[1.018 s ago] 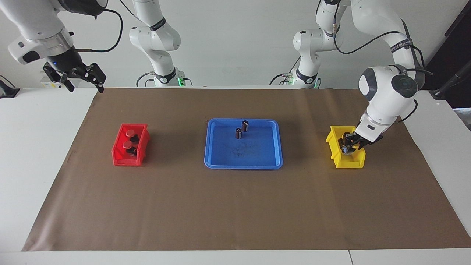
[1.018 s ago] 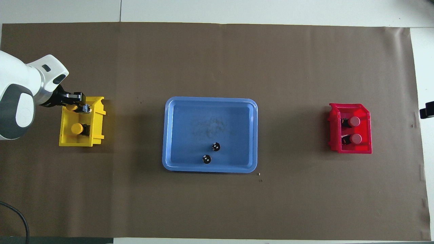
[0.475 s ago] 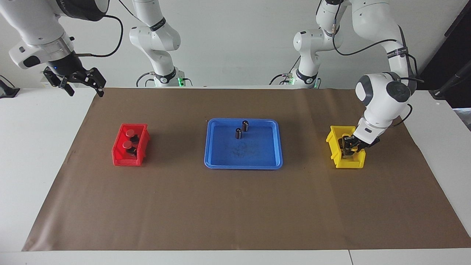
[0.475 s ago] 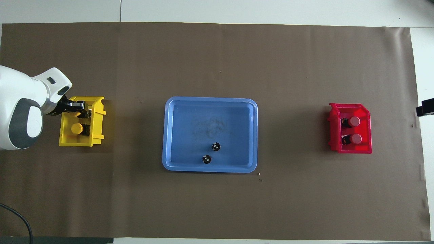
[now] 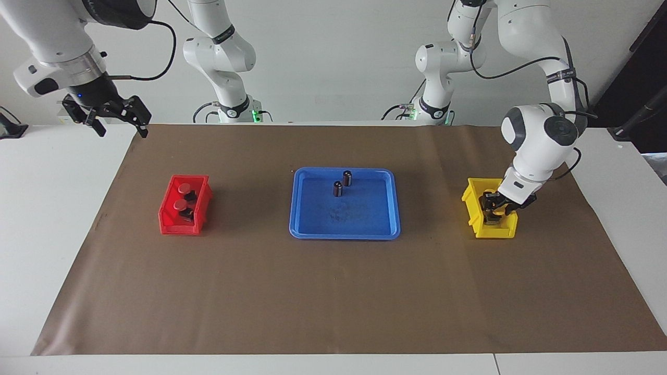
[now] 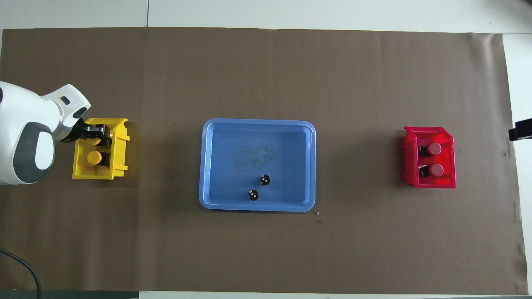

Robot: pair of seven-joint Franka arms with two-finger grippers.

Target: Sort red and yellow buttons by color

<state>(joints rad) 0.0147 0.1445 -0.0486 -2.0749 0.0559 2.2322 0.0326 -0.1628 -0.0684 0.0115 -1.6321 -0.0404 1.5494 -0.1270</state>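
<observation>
We locate the two red buttons [image 6: 434,148] inside the red bin [image 6: 449,181], one nearer to the robots than the other, both standing upright. One yellow button [image 6: 94,158] rests in the yellow bin [image 6: 119,143], in the part nearer to the robots. The second yellow button [image 6: 95,141] sits in the same bin, in the part farther from the robots, directly at the left pincer [image 5: 494,207].

The left pincer is lowered into the yellow bin, its fingers close around this second yellow button; we cannot tell whether they grip it or have let go.

Taking the blue tray [image 5: 387,229] as landmark: it lies at the middle of the desk [image 5: 52,219], on the brown mat [image 5: 333,297]. The yellow bin stands toward the left arm's end from it, the red bin toward the right arm's end. Two dark cylinders [image 5: 337,188] stand upright in the tray, near its edge closest to the robots.

The right pincer [image 5: 107,115] waits raised over the desk edge, past the red bin from the tray, its fingers spread wide and holding nothing.
</observation>
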